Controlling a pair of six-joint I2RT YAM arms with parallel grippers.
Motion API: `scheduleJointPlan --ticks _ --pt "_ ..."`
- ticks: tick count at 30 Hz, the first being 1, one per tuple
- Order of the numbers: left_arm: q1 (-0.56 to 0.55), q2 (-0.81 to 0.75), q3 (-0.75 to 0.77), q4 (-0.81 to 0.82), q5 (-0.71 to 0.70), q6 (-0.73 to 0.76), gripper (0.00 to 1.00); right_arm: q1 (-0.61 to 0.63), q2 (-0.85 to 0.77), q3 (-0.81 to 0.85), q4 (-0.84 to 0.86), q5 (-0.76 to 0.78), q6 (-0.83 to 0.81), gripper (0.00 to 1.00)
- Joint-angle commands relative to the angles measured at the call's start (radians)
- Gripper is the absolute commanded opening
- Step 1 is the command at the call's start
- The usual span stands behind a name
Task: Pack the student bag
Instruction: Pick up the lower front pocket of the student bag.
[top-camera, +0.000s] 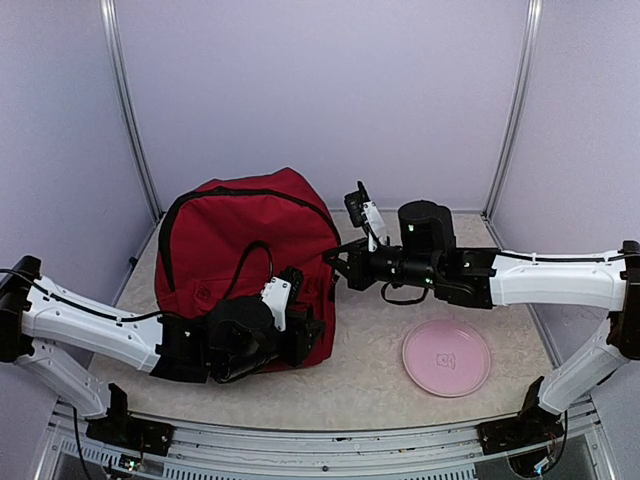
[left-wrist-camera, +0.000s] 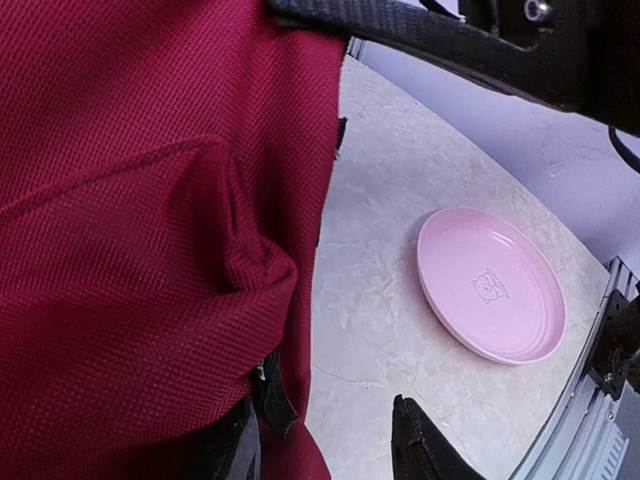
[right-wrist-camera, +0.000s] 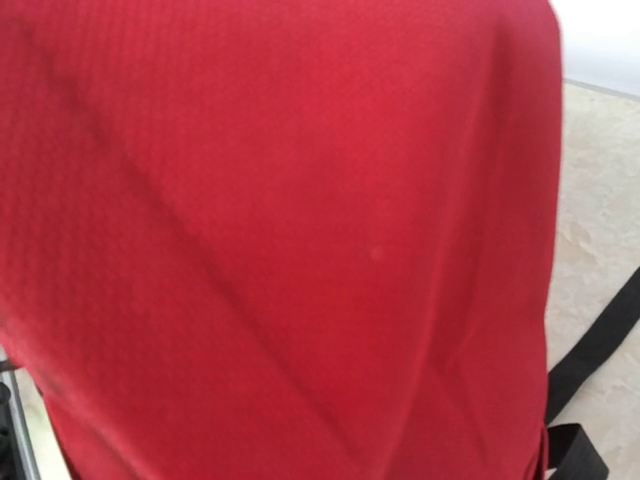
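Lab test enclosure; plain lilac walls (top-camera: 320, 90), aluminium frame posts (top-camera: 128, 100)

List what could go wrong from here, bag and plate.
1. The left gripper straddles only the bag's lower corner. It may catch just a thin fold and slip.
2. The right gripper is shut at the bag's side, and its camera sees mostly fabric, so that contact is hard to judge.
3. The plate lies flat near the table's front edge. A dragged bag could shove it off.
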Motion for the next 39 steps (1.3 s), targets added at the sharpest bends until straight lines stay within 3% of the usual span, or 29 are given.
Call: scheduleJointPlan --ticks 1,5,8,10,14,18,21,26,29,34,39 --pt "0.030 0.033 0.014 0.013 0.039 -0.096 0.47 0.015 -0.016 0.035 0.048 0.024 -0.014 0.00" --pt "0.065 0.085 0.054 -0.047 0.041 -0.142 0.45 0.020 -0.014 0.037 0.054 0.016 -0.014 0.00" --pt "0.075 0.077 0.058 -0.098 -0.009 -0.193 0.33 0.025 -0.020 0.037 0.053 0.009 -0.015 0.00" --pt "0.061 0.047 0.041 -0.107 -0.039 -0.201 0.32 0.026 -0.028 0.035 0.050 0.011 -0.017 0.00" --pt "0.014 -0.026 -0.032 -0.065 -0.093 -0.178 0.35 0.029 -0.035 0.032 0.049 0.002 -0.016 0.00" --pt "0.057 -0.058 -0.063 -0.058 -0.060 -0.179 0.39 0.035 -0.029 0.032 0.051 -0.004 -0.021 0.00" --pt "0.067 -0.044 -0.048 -0.029 -0.025 -0.125 0.46 0.041 -0.030 0.034 0.053 -0.002 -0.024 0.00" --pt "0.060 0.032 0.037 -0.040 0.008 -0.080 0.46 0.045 -0.034 0.032 0.059 0.004 -0.030 0.00" --pt "0.060 0.056 0.062 -0.074 -0.034 -0.104 0.39 0.048 -0.038 0.033 0.060 0.001 -0.031 0.00" --pt "0.059 0.053 0.073 -0.078 -0.067 -0.097 0.00 0.049 -0.043 0.032 0.060 -0.001 -0.035 0.00" --pt "0.033 -0.010 0.034 -0.079 -0.079 -0.104 0.00 0.047 -0.066 0.026 0.038 0.042 -0.066 0.00"
